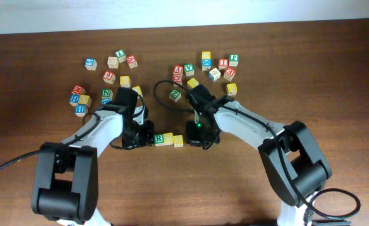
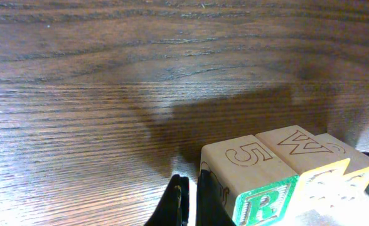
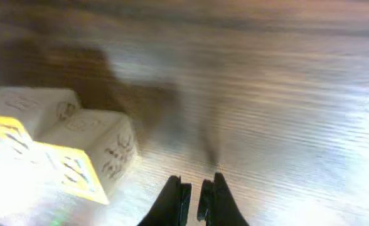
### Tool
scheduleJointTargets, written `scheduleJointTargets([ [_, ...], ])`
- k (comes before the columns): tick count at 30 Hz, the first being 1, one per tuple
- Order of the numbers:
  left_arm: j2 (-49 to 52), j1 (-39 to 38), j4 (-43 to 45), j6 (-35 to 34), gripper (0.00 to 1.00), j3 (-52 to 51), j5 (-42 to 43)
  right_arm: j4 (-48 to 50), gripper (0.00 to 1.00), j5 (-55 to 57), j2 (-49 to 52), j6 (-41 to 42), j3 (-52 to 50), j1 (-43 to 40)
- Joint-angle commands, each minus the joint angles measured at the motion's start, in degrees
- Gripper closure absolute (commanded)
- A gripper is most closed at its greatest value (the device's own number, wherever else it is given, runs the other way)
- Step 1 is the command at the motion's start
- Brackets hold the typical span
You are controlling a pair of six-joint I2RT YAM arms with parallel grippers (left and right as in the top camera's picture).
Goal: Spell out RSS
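Observation:
Three wooden letter blocks stand in a row mid-table: a block with a green R face (image 1: 159, 139), a yellow block (image 1: 169, 139) and another yellow block (image 1: 179, 140). In the left wrist view the R block (image 2: 266, 204) shows a 5 on top, and its neighbour (image 2: 304, 147) shows a W on top. My left gripper (image 1: 145, 135) (image 2: 187, 201) is shut and empty, right against the R block's left side. My right gripper (image 1: 200, 139) (image 3: 196, 194) is shut and empty, just right of the row's yellow end block (image 3: 78, 166). The right wrist view is blurred.
Loose letter blocks lie in groups at the back: one cluster at the far left (image 1: 81, 100), one at the back left (image 1: 112, 61), one at the back right (image 1: 213, 66). A yellow block (image 1: 125, 81) and a green one (image 1: 174, 93) sit near the arms.

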Motion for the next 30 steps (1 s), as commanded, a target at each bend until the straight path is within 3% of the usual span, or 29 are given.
scheduleJointTargets([
  [1, 1.3, 0.1, 0.4, 0.3, 1.0, -0.6, -0.4, -6.9, 0.96, 7.1, 0.5, -4.1, 7.8, 0.3],
  [4, 1.3, 0.1, 0.5, 0.3, 0.98, -0.6, -0.8, -13.7, 0.96, 5.3, 0.5, -6.4, 11.2, 0.5],
  [9, 1.3, 0.1, 0.5, 0.3, 0.76, -0.6, -2.0, -16.2, 0.85, 3.7, 0.6, -7.3, 10.4, 2.8],
  [12, 1.3, 0.1, 0.5, 0.3, 0.68, -0.6, -2.8, -15.6, 0.86, 4.0, 0.6, -5.7, 10.1, 4.9],
  [16, 1.3, 0.1, 0.3, 0.2, 0.67, -0.6, -2.8, -14.6, 0.93, 6.1, 0.7, -2.7, 10.1, 6.3],
  [26, 1.2, 0.6, -0.9, 0.2, 0.73, -0.6, -3.3, -15.1, 0.96, 5.7, 1.0, -2.3, 9.1, 6.3],
  [30, 1.2, 3.9, -2.1, 0.0, 0.65, -0.5, -3.2, -13.6, 0.96, 4.9, 1.0, -2.3, 6.5, 6.3],
])
